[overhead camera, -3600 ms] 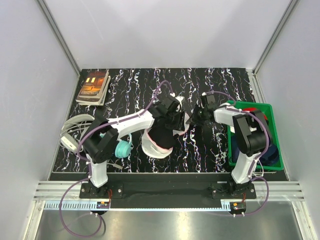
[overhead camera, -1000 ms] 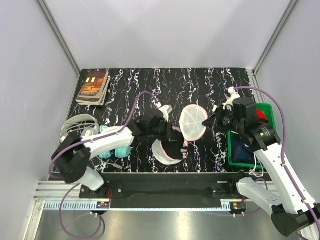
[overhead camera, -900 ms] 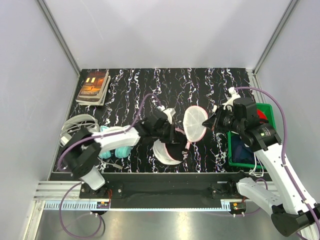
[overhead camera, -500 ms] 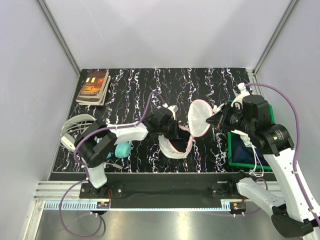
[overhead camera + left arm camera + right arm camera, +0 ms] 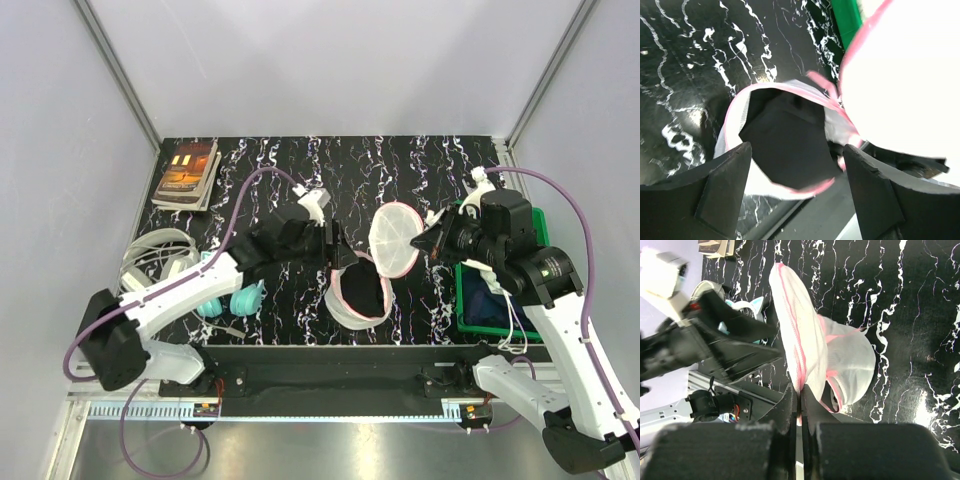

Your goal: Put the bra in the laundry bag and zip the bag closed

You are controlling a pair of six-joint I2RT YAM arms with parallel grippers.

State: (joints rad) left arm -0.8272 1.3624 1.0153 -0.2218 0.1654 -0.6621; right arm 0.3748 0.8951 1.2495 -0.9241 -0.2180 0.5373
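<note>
Two states: left fingers (image 5: 722,192) gape empty; right fingers (image 5: 788,407) clamp the laundry bag (image 5: 802,342).

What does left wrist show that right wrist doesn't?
Left wrist only: the bra lying inside the laundry bag's lower half, plus a green bin corner. Right wrist only: the right pincer shut on the raised half's rim, the left arm, teal headphones. Both: the open laundry bag and the marbled table.
</note>
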